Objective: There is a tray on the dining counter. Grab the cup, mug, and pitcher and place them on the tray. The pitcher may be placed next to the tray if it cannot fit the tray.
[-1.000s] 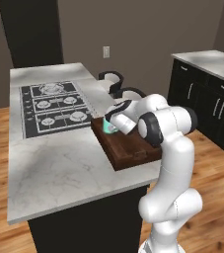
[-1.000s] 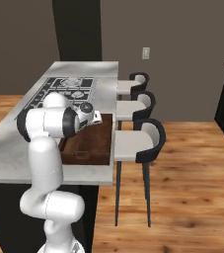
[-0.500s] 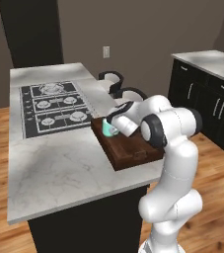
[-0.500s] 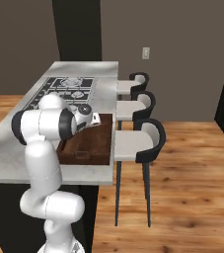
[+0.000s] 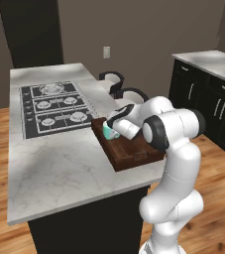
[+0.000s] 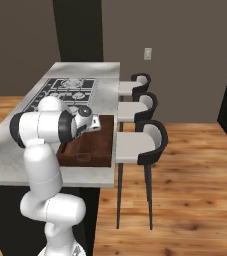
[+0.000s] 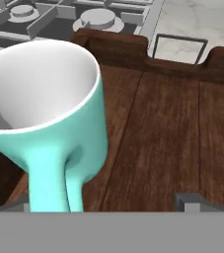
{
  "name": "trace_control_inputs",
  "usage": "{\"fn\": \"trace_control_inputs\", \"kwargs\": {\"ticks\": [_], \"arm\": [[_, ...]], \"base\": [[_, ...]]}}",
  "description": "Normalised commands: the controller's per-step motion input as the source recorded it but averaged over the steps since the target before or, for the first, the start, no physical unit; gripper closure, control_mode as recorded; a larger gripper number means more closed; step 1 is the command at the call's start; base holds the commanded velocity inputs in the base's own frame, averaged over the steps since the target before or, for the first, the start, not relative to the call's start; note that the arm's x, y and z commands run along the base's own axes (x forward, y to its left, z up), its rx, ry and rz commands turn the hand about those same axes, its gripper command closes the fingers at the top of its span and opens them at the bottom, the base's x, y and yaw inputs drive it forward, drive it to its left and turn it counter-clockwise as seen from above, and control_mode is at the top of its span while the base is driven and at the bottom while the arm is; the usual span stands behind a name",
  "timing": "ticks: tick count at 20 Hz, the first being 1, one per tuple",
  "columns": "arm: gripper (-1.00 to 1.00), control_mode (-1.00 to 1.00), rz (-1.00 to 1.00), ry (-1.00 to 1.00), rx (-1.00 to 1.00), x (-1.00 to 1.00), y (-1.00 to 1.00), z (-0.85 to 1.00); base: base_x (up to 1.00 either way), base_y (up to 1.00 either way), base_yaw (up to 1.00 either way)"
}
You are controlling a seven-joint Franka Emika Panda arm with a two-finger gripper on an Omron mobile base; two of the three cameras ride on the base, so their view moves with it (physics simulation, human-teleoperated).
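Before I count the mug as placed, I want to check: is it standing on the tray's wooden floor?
Yes, the teal mug stands upright on the brown wooden tray, inside its raised rim.

The white arm (image 5: 173,149) rises from its base, bends at the elbow and reaches forward and down over the counter. The wrist is turned so that the hand points downward at a slant. The gripper (image 5: 110,130) is low, and its two dark fingers (image 7: 190,201) stand wide apart, with nothing pressed between them.
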Motion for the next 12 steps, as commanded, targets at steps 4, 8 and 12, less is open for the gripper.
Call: {"fn": "trace_control_inputs", "kwargs": {"ticks": [4, 8, 12], "arm": [[-1.00, -1.00, 0.01, 0.17, 0.00, 0.05, 0.46, 0.00], [-1.00, -1.00, 0.04, 0.13, 0.00, 0.02, 0.52, 0.00], [-1.00, -1.00, 0.03, 0.07, 0.00, -0.01, 0.43, 0.00]], "base": [[0.00, 0.00, 0.00], [0.00, 0.00, 0.00], [0.00, 0.00, 0.00]]}}
